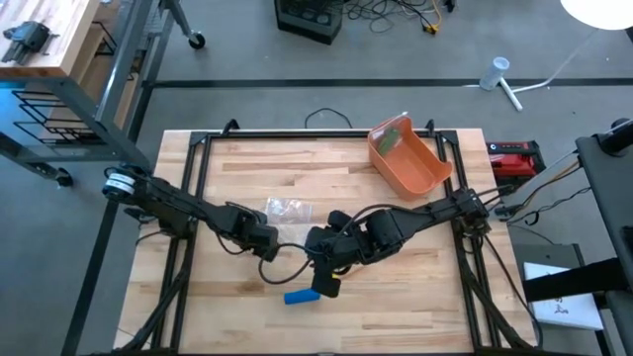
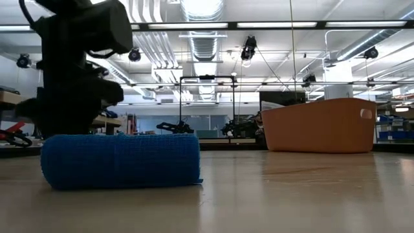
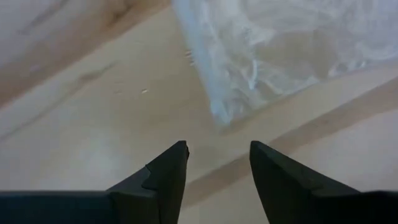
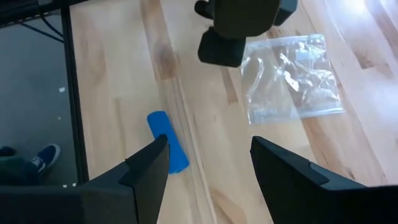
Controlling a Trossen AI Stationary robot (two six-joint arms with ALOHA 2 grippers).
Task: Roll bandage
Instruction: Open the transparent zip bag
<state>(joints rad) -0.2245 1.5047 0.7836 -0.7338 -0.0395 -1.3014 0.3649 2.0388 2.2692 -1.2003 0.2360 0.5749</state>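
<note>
From above the pale wooden slatted table, I count one blue rolled fabric bandage lying near the front edge, one clear plastic zip bag further back, and one orange plastic bin toward the right rear. The left tool hangs just beside the bag, and the right tool sits high above the bandage, apart from it. At table level, the bandage lies on its side as a neat woven cylinder, and it looks light, soft and a bit grippy, likely to squash or unwind if pinched at the loose end; I would take it across the middle of the roll. The bin stands well behind. Through the left wrist camera, the left tool is released with nothing between its jaws, pointing at the bag. Through the right wrist camera, the right tool is partly open and empty, with the bandage near one finger and the bag beyond.
</note>
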